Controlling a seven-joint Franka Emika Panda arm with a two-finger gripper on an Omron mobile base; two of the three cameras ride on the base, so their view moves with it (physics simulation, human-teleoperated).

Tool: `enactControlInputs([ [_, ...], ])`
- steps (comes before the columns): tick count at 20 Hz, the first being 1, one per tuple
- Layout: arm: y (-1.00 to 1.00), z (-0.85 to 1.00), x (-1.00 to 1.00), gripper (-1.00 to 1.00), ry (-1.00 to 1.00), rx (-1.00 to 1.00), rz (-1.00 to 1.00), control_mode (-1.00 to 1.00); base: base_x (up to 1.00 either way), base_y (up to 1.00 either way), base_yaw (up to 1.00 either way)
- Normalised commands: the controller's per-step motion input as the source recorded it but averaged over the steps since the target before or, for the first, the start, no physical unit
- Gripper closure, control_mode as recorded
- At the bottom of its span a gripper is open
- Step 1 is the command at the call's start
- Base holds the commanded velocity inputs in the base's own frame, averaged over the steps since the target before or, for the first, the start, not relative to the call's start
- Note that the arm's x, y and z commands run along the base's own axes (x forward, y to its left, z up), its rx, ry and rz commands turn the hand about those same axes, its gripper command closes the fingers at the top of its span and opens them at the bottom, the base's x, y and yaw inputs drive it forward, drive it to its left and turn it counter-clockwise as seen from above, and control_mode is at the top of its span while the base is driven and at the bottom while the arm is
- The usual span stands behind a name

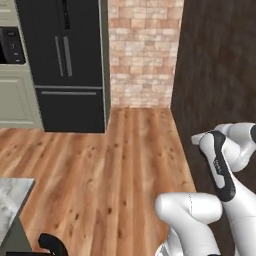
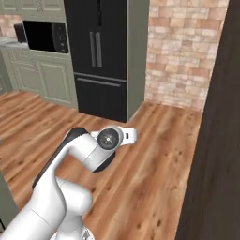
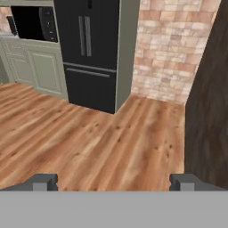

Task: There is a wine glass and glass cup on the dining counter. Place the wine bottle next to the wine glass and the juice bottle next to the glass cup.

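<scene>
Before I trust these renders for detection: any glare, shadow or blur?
Left base view: even light, soft focus, no glare on the fridge. Right base view: slightly blurred, the microwave flat black, the arm casts no clear shadow on the floor. Hand view: soft too, the fingertips wide apart, brick wall evenly lit.

The floor (image 3: 102, 142) is warm, knotty wood planking with a soft sheen. The fridge (image 2: 101, 51) looks smooth black with metal handles. Rough pale brick wall (image 1: 142, 50); marble-veined dining counter (image 1: 11, 202); dark wood-grain panel (image 2: 215, 154).
</scene>
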Motion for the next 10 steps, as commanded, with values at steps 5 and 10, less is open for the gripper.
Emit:
enactControlInputs([
  [5,0.00,0.00,0.00,-1.00,0.00,0.00,0.00,1.00,0.85,0.39,0.00],
  [10,0.00,0.00,0.00,-1.00,0.00,0.00,0.00,1.00,0.83,0.36,0.01],
])
